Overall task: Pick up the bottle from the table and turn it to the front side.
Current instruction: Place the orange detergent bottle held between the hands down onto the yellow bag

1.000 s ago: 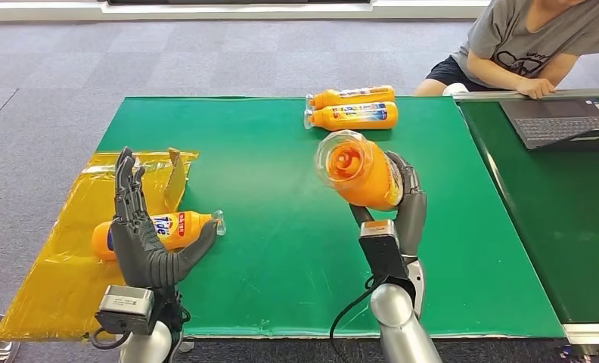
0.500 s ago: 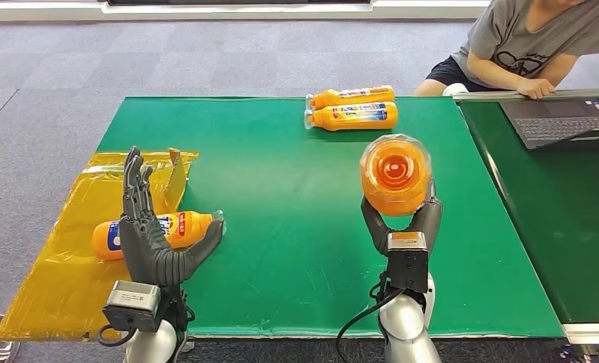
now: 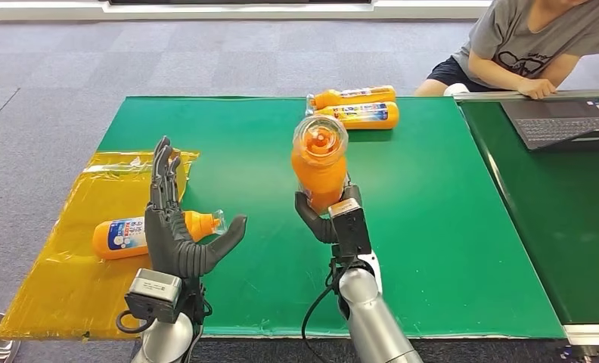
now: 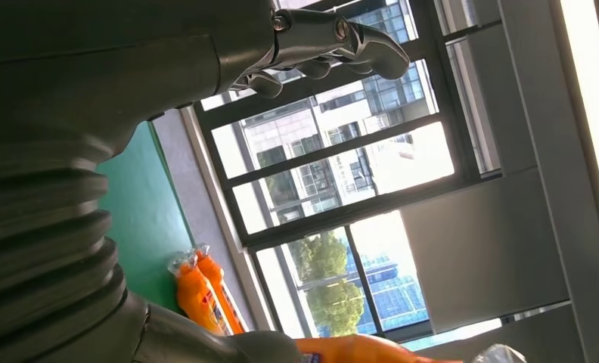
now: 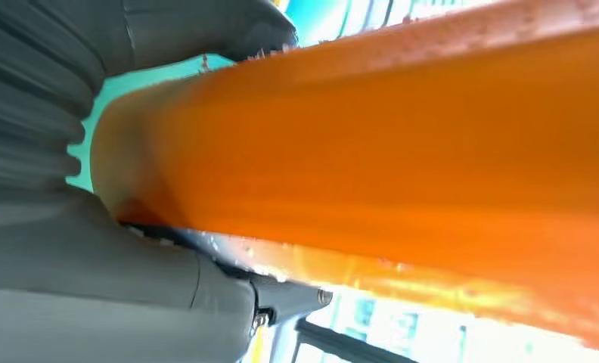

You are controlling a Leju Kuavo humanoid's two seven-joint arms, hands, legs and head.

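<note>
We note pickup done: right hand (image 3: 333,215) grips the bottle (image 3: 319,168) upright above it, label unseen, turning remains; left hand (image 3: 177,234) spread, empty

No label on the bottles (image 3: 355,107) reads clearly.

Orange bottle (image 3: 319,168), green table (image 3: 448,227), yellow sheet (image 3: 54,257), dark grey robot hand (image 3: 177,234).
</note>
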